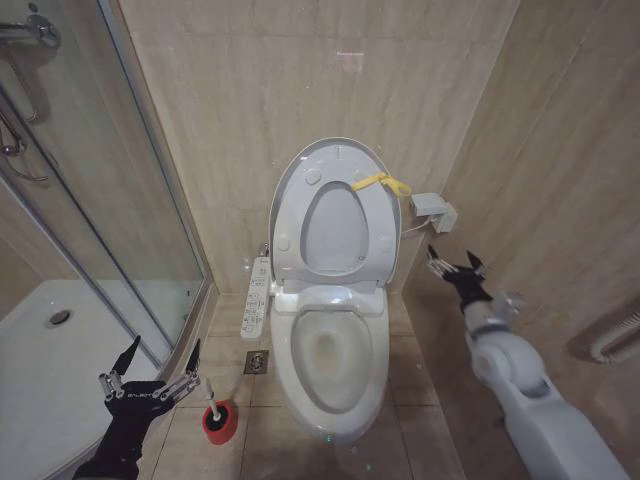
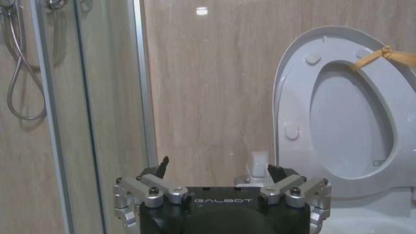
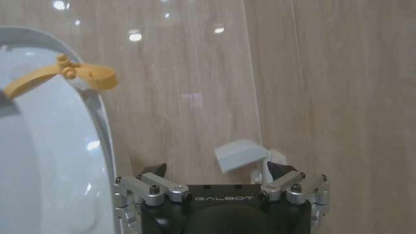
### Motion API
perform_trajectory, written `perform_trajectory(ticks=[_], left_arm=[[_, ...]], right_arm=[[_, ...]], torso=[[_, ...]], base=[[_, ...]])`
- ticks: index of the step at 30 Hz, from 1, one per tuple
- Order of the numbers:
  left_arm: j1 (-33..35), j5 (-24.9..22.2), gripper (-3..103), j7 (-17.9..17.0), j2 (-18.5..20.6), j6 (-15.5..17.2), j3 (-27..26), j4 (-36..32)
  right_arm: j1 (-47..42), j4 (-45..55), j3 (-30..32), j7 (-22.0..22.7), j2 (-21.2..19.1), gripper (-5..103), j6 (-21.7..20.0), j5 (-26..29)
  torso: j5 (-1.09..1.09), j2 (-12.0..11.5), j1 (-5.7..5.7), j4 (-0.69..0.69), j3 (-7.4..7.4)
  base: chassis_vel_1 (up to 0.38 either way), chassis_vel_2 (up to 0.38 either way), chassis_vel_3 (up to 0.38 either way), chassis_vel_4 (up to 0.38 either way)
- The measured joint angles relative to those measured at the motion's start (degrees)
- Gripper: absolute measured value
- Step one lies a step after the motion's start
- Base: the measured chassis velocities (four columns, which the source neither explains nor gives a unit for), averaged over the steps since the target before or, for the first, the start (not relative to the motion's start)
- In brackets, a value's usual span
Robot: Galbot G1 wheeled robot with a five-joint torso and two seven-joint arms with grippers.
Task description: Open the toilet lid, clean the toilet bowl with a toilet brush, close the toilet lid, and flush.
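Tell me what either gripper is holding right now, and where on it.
Nothing. The left gripper is open beside the toilet brush in its holder; the right gripper is open right of the raised toilet lid.

Toilet lid (image 1: 330, 195) raised upright against the wall, seat up with it (yellow strap at its top edge). Toilet bowl (image 1: 328, 365) open, white. Toilet brush (image 1: 211, 398) standing in red cup on the floor, left of bowl.

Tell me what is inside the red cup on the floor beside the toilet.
The toilet brush stands in the red cup holder, its thin white handle sticking up near the open left claw. The bristle head is hidden down inside the cup.
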Motion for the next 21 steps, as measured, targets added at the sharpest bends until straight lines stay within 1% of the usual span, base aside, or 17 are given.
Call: perform_trajectory(ticks=[2,3,5,6,7,8,9,12,15,21], left_arm=[[0.0,0.0,100,0.01,0.0,0.0,0.0,0.0],[0.0,0.0,100,0.01,0.0,0.0,0.0,0.0],[0.0,0.0,100,0.0,0.0,0.0,0.0,0.0],[0.0,0.0,100,0.0,0.0,0.0,0.0,0.0],[0.0,0.0,100,0.0,0.0,0.0,0.0,0.0],[0.0,0.0,100,0.0,0.0,0.0,0.0,0.0],[0.0,0.0,100,0.0,0.0,0.0,0.0,0.0],[0.0,0.0,100,0.0,0.0,0.0,0.0,0.0],[0.0,0.0,100,0.0,0.0,0.0,0.0,0.0],[0.0,0.0,100,0.0,0.0,0.0,0.0,0.0]], right_arm=[[3.79,-3.63,-2.49,0.97,0.55,100,1.24,-1.14],[3.79,-3.63,-2.49,0.97,0.55,100,1.24,-1.14],[7.15,-6.63,-4.38,1.39,1.0,100,1.61,-2.37],[8.84,-8.11,-5.17,1.87,1.19,100,1.76,-3.73],[10.11,-9.22,-5.71,2.38,1.31,100,1.88,-5.24],[12.23,-11.27,-6.61,2.9,1.56,100,2.18,-8.7],[13.49,-12.4,-7.2,3.21,1.7,100,2.35,-10.46],[15.82,-14.28,-8.59,4.36,2.0,100,2.68,-12.01],[19.25,-17.64,-10.18,5.59,3.07,100,4.3,-13.93],[23.69,-22.0,-12.47,6.57,4.39,100,5.88,-15.28]], torso=[[0.01,0.0,0.0,0.0,0.0],[0.01,0.0,0.0,0.0,0.0],[0.0,0.0,0.0,-0.01,0.0],[0.01,0.0,0.0,-0.02,0.0],[0.0,0.0,0.0,0.0,0.0],[0.0,0.0,0.0,0.0,0.0],[-0.01,0.0,0.0,-0.01,0.0],[0.0,0.0,0.01,-0.02,0.0],[0.0,0.0,0.0,-0.01,0.0],[-0.01,0.0,0.0,0.0,0.0]], base=[[0.0,0.0,0.0,0.0],[0.0,0.0,0.0,0.0],[0.0,0.0,0.0,0.0],[0.0,0.0,0.0,0.0],[0.0,0.0,0.0,0.0],[0.0,0.0,0.0,0.0],[0.0,0.0,0.0,0.0],[0.0,0.0,0.0,0.0],[0.0,0.0,0.0,0.0],[0.0,0.0,0.0,0.0]])
